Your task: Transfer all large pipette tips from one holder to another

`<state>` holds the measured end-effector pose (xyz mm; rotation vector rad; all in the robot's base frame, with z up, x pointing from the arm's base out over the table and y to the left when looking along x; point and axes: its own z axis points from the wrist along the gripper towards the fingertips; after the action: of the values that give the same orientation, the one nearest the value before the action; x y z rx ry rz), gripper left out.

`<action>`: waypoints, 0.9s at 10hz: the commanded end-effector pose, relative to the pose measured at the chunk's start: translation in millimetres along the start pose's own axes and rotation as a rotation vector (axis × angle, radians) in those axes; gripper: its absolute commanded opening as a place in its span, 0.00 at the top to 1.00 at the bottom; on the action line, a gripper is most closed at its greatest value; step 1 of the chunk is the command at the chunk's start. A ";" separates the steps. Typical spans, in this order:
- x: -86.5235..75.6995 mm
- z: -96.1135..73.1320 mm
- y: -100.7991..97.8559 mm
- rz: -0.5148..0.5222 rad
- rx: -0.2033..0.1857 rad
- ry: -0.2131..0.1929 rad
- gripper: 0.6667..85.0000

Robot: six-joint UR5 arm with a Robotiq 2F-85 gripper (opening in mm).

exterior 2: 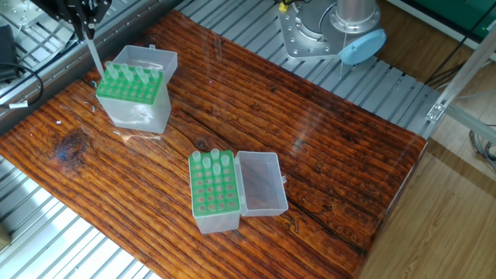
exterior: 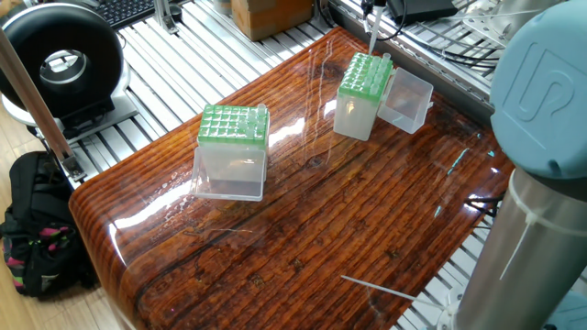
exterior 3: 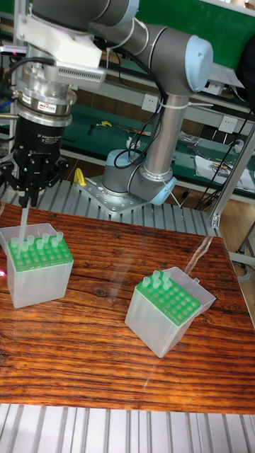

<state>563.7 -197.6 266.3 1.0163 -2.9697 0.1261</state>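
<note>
Wooden and glossy, the table (exterior 2: pixel 325 147) carries two green-topped boxes. One box (exterior 3: pixel 37 272) stands directly under the gripper (exterior 3: pixel 27 204), its clear lid (exterior 2: pixel 151 59) hinged open just behind it. The other box (exterior 3: pixel 168 311) sits well off to the side of the gripper, nearer the middle of the table, with its own lid (exterior 2: pixel 262 184) laid open beside it. The robot base (exterior 3: pixel 131 190) is bolted to the slatted metal frame beyond the table edge.

The gripper's fingers are pinched on the top of a single pipette tip (exterior 3: pixel 24 226), which hangs straight down. Its lower end reaches the green top at the box's corner; whether it is still seated in a hole cannot be told. More tips (exterior 2: pixel 128 72) stand in a row along that box's back edge, just beside the held one. A few others (exterior 2: pixel 213 159) stand in one corner of the far box.

Bare wood lies open between the two boxes. The near box stands close to the table's edge, with cables (exterior 2: pixel 19 74) just past it.
</note>
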 end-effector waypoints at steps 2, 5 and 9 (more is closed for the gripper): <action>-5.3 0.1 0.6 -0.019 -0.003 -0.021 0.84; -5.2 -0.1 2.5 -0.040 -0.010 -0.021 0.68; -5.1 -0.6 3.6 -0.057 -0.015 -0.019 0.58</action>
<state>564.9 -194.4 265.3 1.0872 -2.9500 0.1097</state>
